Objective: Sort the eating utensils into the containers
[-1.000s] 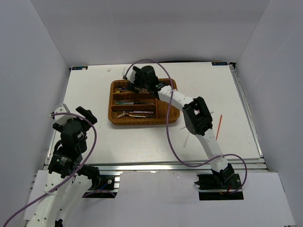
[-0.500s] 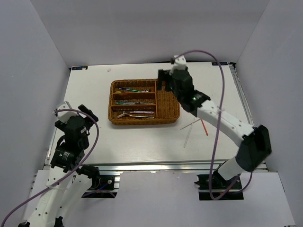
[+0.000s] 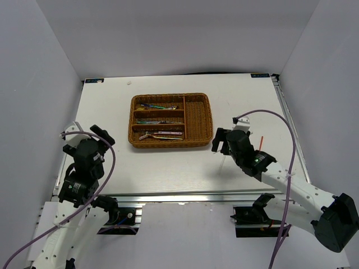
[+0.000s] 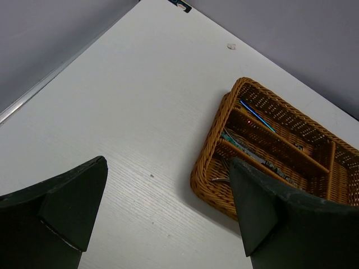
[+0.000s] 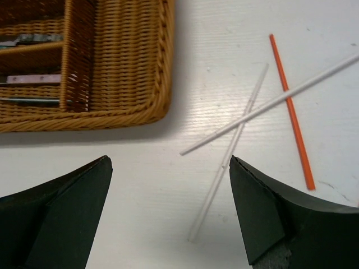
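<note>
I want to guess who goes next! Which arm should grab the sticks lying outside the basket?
The right arm. The right pincer hovers open just above the white chopsticks and orange chopsticks. The left pincer sits far off, beyond the basket.

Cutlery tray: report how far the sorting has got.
Done: the tray's three long slots hold cutlery. In hand: nothing; the left gripper and right gripper are both open and empty, the right one hovering over the table beside the tray. Left: two white chopsticks and two orange chopsticks lie loose on the table, and the tray's upright slot is bare.
</note>
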Controlling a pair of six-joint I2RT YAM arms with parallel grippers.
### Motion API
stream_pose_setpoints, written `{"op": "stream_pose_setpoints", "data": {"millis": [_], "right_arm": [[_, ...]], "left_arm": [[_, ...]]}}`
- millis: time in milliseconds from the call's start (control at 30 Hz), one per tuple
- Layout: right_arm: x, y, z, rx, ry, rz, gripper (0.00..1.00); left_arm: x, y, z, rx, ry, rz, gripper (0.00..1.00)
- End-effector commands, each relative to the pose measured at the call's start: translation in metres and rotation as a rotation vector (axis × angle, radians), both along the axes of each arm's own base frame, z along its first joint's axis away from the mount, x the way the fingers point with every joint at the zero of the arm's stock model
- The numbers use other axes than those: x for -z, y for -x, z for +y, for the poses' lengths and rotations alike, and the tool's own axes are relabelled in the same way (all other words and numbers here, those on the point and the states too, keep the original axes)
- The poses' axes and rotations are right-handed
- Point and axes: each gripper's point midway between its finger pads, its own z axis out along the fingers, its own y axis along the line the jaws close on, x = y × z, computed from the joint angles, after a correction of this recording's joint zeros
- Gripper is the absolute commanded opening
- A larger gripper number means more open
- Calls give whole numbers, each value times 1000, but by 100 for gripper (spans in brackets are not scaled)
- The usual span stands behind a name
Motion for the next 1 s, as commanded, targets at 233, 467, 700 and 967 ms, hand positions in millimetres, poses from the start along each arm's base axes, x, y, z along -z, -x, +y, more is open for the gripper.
{"op": "stream_pose_setpoints", "data": {"millis": [233,467,700,967], "right_arm": [[-13,14,-34,107,88,50,89],[11,21,-44,124,173,128,89],[35,28,-36,82,181,199,89],[49,39,-38,81,173,256,89]], "left_arm": [[7,-5,5,-35,-31,63,98],[10,-10,3,-14,-85,140,98],[18,-10,3,-9,-86,131,98],[18,-9,3,-12,-81,123,98]]}}
